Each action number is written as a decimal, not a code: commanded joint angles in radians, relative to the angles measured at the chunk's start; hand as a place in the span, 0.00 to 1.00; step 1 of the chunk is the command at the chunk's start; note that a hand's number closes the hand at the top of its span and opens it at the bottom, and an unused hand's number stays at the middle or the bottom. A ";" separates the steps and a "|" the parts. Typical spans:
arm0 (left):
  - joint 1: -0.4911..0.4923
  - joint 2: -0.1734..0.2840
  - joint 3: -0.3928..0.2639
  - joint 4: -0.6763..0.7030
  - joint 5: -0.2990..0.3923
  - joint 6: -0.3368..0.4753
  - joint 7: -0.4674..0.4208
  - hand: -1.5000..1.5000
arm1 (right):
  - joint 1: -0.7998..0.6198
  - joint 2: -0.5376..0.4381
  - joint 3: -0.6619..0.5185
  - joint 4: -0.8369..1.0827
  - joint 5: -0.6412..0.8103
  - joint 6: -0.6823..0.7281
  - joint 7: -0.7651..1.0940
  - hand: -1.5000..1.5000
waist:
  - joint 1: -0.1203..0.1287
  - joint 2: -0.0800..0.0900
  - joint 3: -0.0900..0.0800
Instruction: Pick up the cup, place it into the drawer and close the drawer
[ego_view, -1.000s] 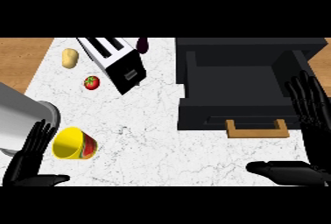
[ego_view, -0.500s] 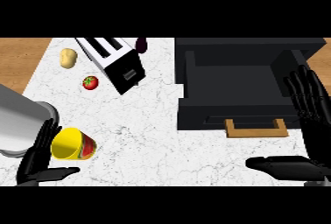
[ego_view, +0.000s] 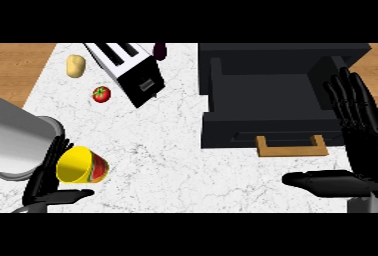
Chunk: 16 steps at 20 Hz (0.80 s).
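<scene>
Standing on white marble counter (ego_view: 170, 150): cup (ego_view: 81, 166) | drawer (ego_view: 273, 100) open | both hands' fingers straight, empty

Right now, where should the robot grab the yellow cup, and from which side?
Probably round its side wall, coming from the left. The yellow cup stands upright on the counter with its open mouth showing, and the left hand is already open beside it, fingers along its left edge, ready to curl round.
</scene>
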 joint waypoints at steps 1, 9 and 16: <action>-0.022 0.000 -0.005 0.027 0.001 -0.106 -0.122 0.00 | 0.016 0.000 0.005 -0.019 0.002 0.003 0.014 0.00 | 0.000 0.000 -0.001; -0.076 -0.048 0.007 0.057 0.029 -0.135 -0.109 0.00 | 0.011 0.004 0.019 -0.043 0.015 -0.005 0.051 0.00 | -0.009 0.003 -0.003; -0.075 -0.076 -0.014 0.040 0.040 -0.216 -0.123 0.00 | 0.033 0.000 0.005 -0.010 -0.009 0.024 -0.008 0.00 | -0.007 0.004 -0.003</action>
